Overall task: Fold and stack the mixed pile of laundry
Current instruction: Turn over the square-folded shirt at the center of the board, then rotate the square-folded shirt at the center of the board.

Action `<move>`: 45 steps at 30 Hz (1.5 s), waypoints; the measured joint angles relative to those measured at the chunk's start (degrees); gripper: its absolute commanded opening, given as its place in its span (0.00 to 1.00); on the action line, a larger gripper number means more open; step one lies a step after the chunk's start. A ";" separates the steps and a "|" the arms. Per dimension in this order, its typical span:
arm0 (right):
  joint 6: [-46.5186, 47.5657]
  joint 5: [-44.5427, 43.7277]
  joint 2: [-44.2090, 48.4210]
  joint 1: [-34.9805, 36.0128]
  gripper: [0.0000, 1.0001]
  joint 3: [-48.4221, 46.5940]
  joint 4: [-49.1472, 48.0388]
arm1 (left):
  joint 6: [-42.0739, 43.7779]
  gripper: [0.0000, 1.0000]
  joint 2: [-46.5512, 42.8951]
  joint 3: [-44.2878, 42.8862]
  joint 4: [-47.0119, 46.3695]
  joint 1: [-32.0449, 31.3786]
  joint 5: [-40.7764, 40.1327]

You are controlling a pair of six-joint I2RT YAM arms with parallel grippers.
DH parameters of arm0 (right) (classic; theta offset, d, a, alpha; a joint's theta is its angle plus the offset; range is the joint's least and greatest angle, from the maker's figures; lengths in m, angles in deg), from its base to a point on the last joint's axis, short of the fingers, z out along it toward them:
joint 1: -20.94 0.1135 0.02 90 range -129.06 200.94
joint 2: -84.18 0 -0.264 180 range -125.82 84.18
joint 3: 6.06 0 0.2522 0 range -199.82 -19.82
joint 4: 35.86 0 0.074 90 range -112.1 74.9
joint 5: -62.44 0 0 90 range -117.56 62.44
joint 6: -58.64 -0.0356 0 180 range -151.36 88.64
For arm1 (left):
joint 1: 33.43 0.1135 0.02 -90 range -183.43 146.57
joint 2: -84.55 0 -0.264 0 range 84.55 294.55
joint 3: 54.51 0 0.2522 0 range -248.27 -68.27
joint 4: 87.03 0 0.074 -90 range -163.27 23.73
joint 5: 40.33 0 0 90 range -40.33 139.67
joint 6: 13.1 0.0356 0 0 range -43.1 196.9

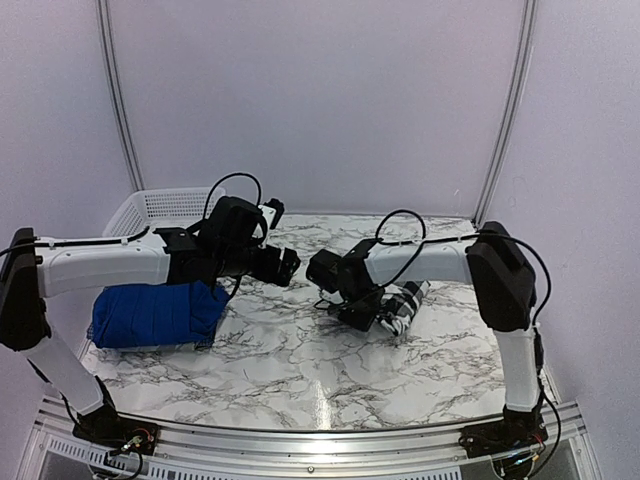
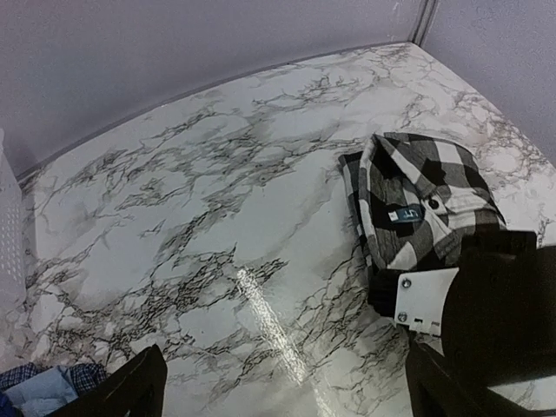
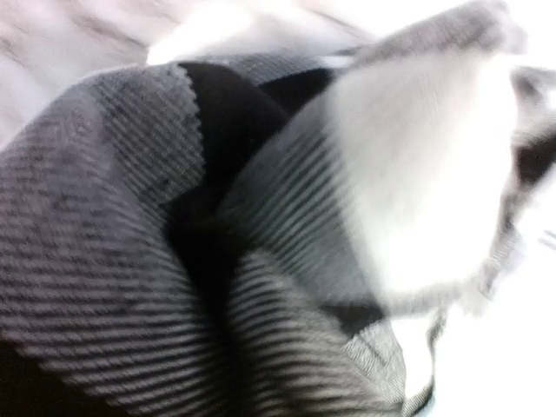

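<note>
**Square the flannel fold before you let go**

Your left gripper (image 2: 285, 373) hangs with its jaws spread wide and nothing between them. The royal-blue shirt (image 1: 150, 315) lies bundled beneath that arm, behind the jaws. A pale blue T-shirt (image 2: 39, 391) and a small-checked navy cloth (image 2: 87, 378) peek in just outside the left finger.

The flannel shirt (image 2: 426, 208) lies folded ahead and to the right of those open jaws, collar label up. Your right gripper (image 1: 372, 316) is closed tight, down against it. Cloth fills its camera, so you cannot tell whether a layer is pinched.

You are probably setting the fold, so work low and slowly along the crease and watch that the top layer does not drag. Pin the near edge with the free left jaws if it creeps.

The white basket (image 1: 150, 207) sits far back on the left. The marble-pattern table (image 1: 300, 360) is glossy, so cloth will likely slide. Plain pale walls (image 1: 320, 100) close in beyond both jaws.
</note>
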 measured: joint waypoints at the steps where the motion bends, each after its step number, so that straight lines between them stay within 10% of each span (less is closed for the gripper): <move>1: -1.01 1.92 -2.01 1.29 0.30 -1.92 1.11 | -1.20 0.99 -0.66 0.94 -0.02 0.79 0.52; 6: -4.24 14.21 -3.26 1.97 0.83 -10.54 3.28 | -6.36 0.99 -3.54 5.25 -0.57 3.74 2.73; 8: -4.11 21.33 -2.12 1.60 0.88 -14.16 2.32 | -8.61 0.99 -4.79 6.78 -0.76 4.70 3.61; 16: -7.61 50.45 19.74 -13.73 0.78 -3.85 -12.92 | -12.39 0.99 -3.10 5.44 -1.31 4.50 11.80; 22: -8.83 52.85 19.63 -32.48 0.63 7.26 -19.43 | -13.53 0.99 4.04 -0.63 -1.79 -1.09 16.06; 29: -8.20 56.11 12.26 -31.82 0.52 20.20 -20.48 | -18.71 0.99 10.54 -2.82 -2.67 -2.97 20.33; 39: -19.52 68.39 33.94 -15.04 0.67 38.34 -22.99 | -22.67 0.97 9.09 3.06 -2.80 5.55 21.46; 45: -21.92 67.17 46.05 -23.30 0.59 38.25 -23.47 | -19.80 0.80 5.92 5.03 -2.14 6.01 24.00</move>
